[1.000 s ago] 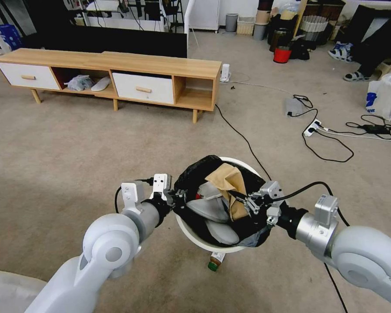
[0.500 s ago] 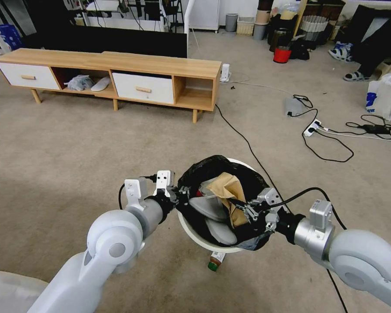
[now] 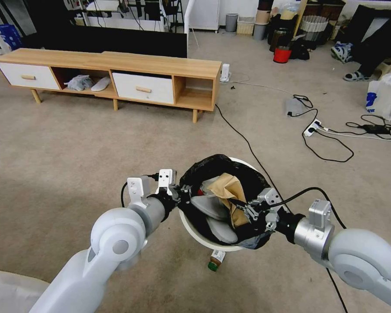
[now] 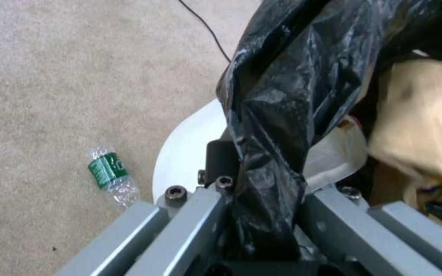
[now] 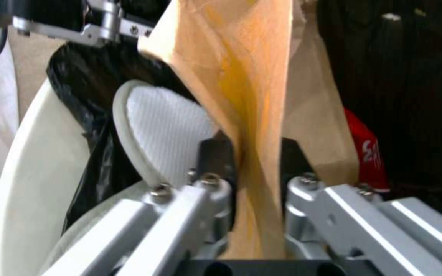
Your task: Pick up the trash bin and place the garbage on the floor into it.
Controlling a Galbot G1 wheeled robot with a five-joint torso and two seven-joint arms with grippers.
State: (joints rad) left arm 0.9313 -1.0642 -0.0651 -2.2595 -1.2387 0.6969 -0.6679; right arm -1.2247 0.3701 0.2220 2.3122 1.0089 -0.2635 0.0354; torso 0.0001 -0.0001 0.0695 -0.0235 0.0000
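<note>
- The round white plastic trash bin (image 3: 191, 228) lined with crinkled black bag hides most of a small green-capped bottle (image 3: 214, 259) lying on the carpet against its near side.
- Inside the bin, a crumpled tan paper bag (image 3: 230, 191) covers part of two grey oval pads (image 3: 208, 208); a red item (image 5: 369, 153) beside the paper is mostly hidden, its white lettering unreadable.
- The bin's base is out of sight beneath its rim.
- The left wrist view blurs the tan paper.
</note>
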